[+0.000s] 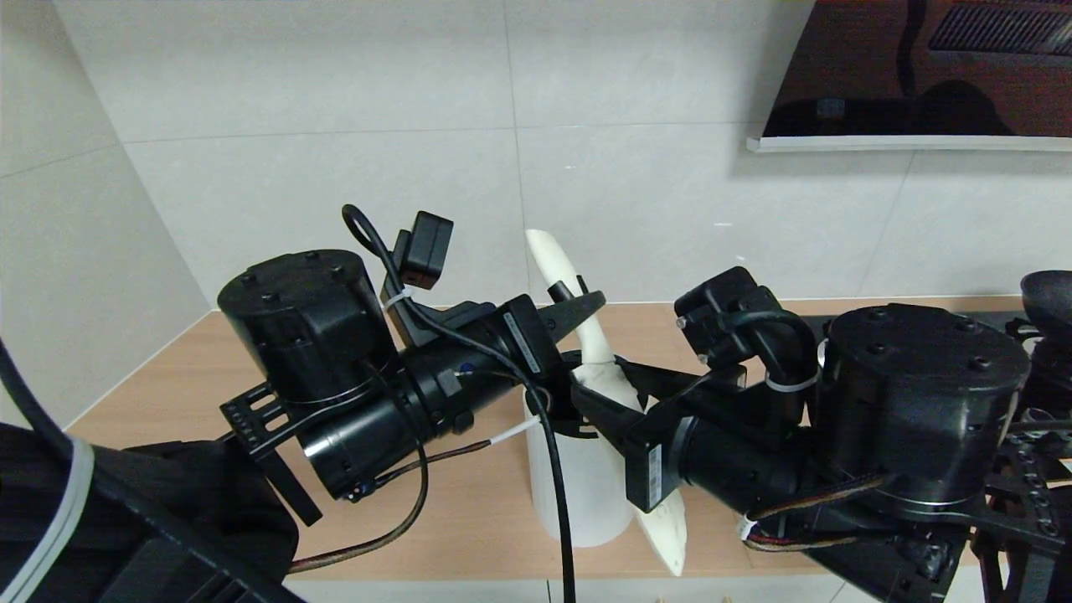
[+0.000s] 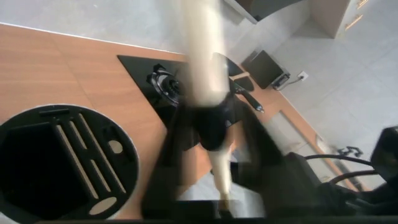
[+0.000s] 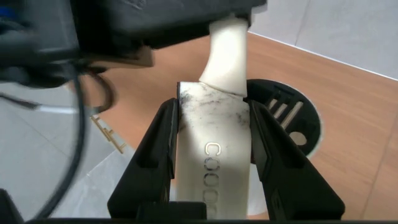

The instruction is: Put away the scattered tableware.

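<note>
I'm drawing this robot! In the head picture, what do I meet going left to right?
Left arm → white holder → right arm.

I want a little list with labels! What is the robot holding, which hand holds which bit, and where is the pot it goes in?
held thing: white knife, handle up, tip down
left end effector: shut on the knife's handle
right end effector: shut on the knife's blade
pot: white holder with a black slotted top, under the knife
knife in a slot: not yet
surface: wooden counter, holder stands on it
nearby: black hob on the counter
</note>
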Controlling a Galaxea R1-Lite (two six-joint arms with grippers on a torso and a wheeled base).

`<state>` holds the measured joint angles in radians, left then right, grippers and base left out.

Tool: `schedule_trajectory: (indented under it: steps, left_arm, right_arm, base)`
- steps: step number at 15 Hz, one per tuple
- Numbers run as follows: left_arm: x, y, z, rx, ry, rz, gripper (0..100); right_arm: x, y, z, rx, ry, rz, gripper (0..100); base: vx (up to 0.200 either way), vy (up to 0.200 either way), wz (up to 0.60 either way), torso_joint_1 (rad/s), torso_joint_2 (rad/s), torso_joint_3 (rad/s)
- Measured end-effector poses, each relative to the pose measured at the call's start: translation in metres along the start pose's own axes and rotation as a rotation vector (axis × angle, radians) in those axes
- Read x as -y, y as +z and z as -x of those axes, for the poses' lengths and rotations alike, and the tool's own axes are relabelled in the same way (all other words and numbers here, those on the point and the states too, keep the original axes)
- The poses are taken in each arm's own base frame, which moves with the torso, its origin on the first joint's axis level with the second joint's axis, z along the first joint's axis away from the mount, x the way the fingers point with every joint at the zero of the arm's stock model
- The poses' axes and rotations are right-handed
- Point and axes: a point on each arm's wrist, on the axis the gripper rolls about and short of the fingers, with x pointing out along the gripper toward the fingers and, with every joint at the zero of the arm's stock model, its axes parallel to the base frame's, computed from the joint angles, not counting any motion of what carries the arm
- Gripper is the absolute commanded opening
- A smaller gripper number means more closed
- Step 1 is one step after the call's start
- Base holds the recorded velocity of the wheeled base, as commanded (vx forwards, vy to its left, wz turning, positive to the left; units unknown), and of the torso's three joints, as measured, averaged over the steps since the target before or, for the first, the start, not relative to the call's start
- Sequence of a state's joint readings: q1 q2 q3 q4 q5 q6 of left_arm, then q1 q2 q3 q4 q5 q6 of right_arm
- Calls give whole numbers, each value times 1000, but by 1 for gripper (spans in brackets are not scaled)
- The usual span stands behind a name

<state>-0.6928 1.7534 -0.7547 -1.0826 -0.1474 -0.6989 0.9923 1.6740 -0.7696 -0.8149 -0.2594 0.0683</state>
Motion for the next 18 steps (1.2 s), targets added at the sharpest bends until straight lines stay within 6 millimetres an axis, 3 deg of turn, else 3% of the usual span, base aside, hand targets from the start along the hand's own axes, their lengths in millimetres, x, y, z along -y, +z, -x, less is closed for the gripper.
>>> schedule_trajectory:
  steps: [11,12,18]
  left_arm:
    - [4,4,2,26,-29,-4,0]
    - [5,5,3,28,-31,-4,0]
    - [9,8,5,37,-37,-19,0]
  right_arm:
    - [2,7,5,26,-9,-8,0]
    - [2,8,5,27,-11,-8,100]
    - [3,9,6,32,-14,-10,100]
  base:
    - [0,0,0,0,0,0]
    - [0,0,0,0,0,0]
    - [0,0,0,0,0,0]
